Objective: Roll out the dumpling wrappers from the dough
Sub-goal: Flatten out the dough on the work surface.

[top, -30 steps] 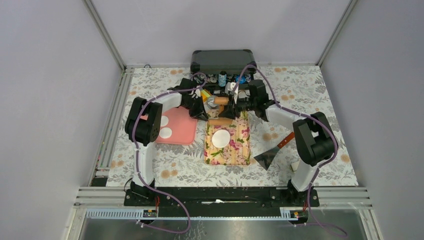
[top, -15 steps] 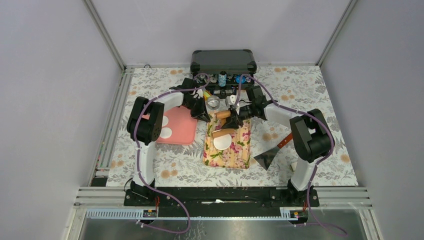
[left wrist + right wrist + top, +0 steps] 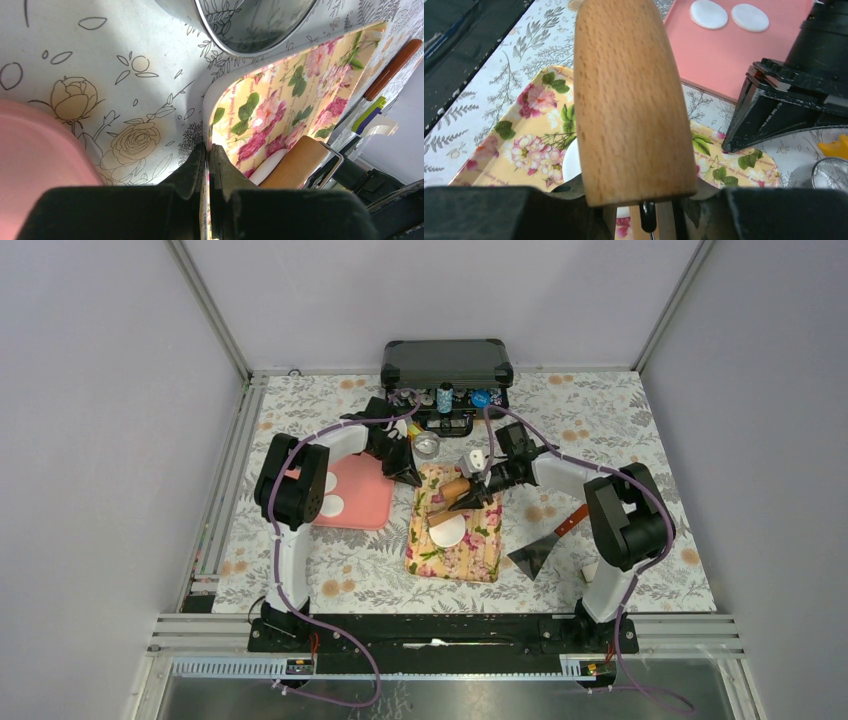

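With the left fingers (image 3: 187,172) pinched shut on a corner of the floral board (image 3: 472,552) and the right fingers (image 3: 489,215) gripping the rolling pin (image 3: 629,100) over the dumpling wrapper (image 3: 447,532) at frame centre, uneven pressure could tear it or make it stick.

White arms (image 3: 292,562) w/ blk joints (image 3: 287,486), purple cables (image 3: 275,565).

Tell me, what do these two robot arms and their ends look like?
The left arm and right arm each have white tubular links, bulky black joints and a purple cable looping alongside. The left tool and right tool are black, each with two tapering wedge-shaped fingers. No markings are readable.
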